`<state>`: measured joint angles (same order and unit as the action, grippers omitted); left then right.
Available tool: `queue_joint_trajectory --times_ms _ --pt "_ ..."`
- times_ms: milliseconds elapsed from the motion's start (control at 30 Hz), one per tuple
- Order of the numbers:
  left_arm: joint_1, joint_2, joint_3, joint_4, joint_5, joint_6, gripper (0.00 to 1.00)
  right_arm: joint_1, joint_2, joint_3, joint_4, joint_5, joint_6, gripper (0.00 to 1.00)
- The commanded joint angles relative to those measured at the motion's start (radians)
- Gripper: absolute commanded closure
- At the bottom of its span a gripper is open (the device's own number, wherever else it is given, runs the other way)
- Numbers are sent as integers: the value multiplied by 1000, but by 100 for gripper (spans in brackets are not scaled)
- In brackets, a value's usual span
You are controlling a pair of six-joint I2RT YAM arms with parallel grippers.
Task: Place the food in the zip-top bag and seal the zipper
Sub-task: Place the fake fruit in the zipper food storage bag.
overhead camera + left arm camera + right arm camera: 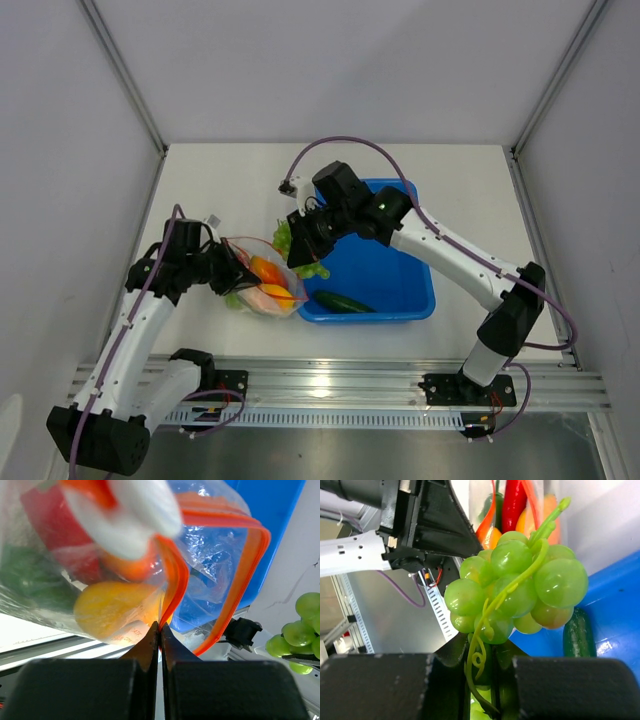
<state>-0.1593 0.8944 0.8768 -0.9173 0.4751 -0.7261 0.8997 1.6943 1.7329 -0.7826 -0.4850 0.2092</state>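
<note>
The clear zip-top bag [262,288] lies left of the blue tub, its red-orange zipper [175,580] held open. It holds orange-yellow fruits [112,607], a red chili [514,502] and something green. My left gripper [160,630] is shut on the zipper edge and holds the mouth up. My right gripper [492,652] is shut on the green grapes [520,587] and holds them just right of the bag's mouth; in the top view the grapes [300,262] hang between bag and tub. The grapes also show in the left wrist view [300,630]. A long green vegetable [343,302] lies in the tub.
The blue tub [385,270] stands at table centre, right of the bag. A metal rail [330,385] runs along the near edge. Grey walls close in on both sides.
</note>
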Motion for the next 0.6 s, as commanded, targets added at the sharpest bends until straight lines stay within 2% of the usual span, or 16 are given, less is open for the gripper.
queue_joint_trajectory --times_ms 0,267,567 --pt "0 -37 -1 29 -10 -12 99 5 -27 63 -7 -13 -54 100" --pt "0 -57 7 41 2 -24 99 67 22 151 -43 -56 -97 100" --pt "0 -55 34 43 19 -19 99 105 70 175 -35 -75 -97 100"
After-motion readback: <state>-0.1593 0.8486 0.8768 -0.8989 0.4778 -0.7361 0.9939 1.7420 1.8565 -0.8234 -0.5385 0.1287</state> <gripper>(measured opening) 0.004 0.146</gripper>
